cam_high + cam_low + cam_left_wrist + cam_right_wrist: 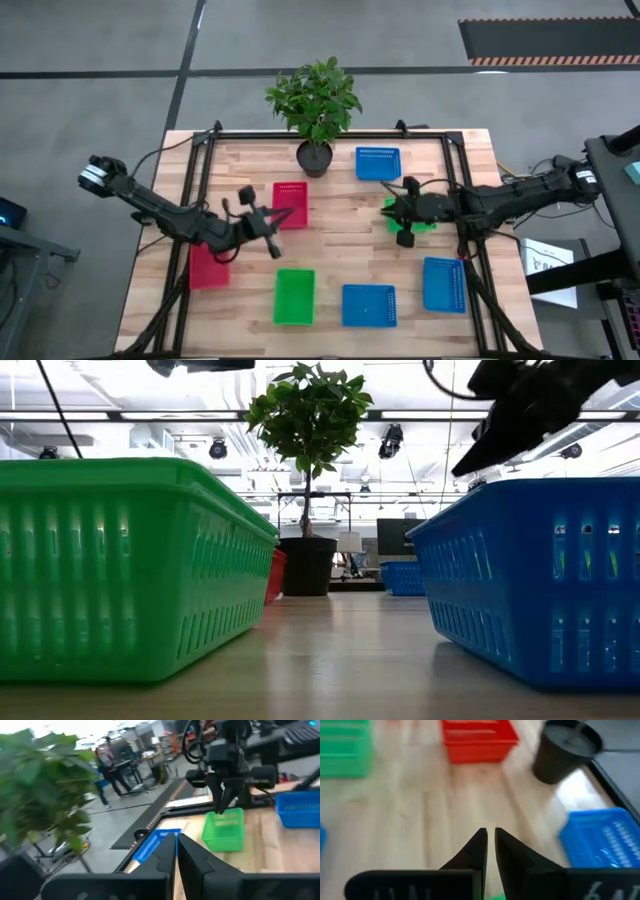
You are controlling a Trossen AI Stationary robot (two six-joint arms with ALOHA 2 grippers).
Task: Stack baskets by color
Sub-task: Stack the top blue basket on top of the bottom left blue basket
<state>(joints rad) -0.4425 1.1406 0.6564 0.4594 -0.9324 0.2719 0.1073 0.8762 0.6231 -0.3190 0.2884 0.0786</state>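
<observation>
Red, green and blue baskets lie spread over the wooden table. One green basket (424, 226) sits right of centre, bottom on the wood, and my right gripper (388, 212) stands over it, pointing toward the table's left and slanting down. Its fingers (481, 845) are shut to a thin slit, with nothing between the tips. My left gripper (278, 222) is shut and empty. It points level toward the right arm, just near of a red basket (291, 200). Another red basket (207, 268) lies partly under the left arm. My right gripper's fingertips (220, 809) come down at the green basket's far rim (231, 813), seen from the left wrist. A sliver of green (495, 896) shows far back between the fingers. I cannot tell whether the fingers touch the basket.
A potted plant (314, 158) stands at the far middle with a blue basket (378, 162) to its right. Along the near edge lie a green basket (294, 296) and two blue baskets (368, 305) (443, 284). Bare wood lies in the table's middle.
</observation>
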